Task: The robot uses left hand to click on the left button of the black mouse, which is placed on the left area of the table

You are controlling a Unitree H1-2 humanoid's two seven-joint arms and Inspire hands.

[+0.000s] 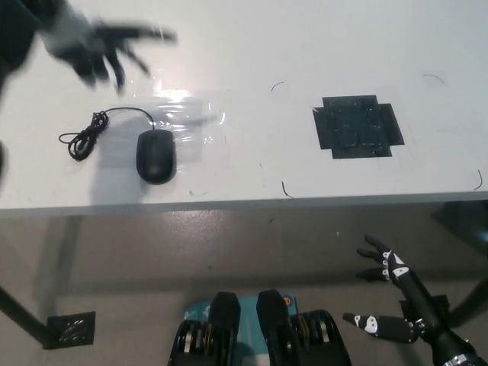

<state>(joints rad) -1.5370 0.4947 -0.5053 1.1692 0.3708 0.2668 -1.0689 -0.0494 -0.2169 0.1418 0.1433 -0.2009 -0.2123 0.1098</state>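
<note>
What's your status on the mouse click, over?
Left hand open, blurred, at the table's far left, clear of the black mouse. Mouse on the table, cable coiled beside it. Right hand open below table edge. Nothing in the way.
</note>
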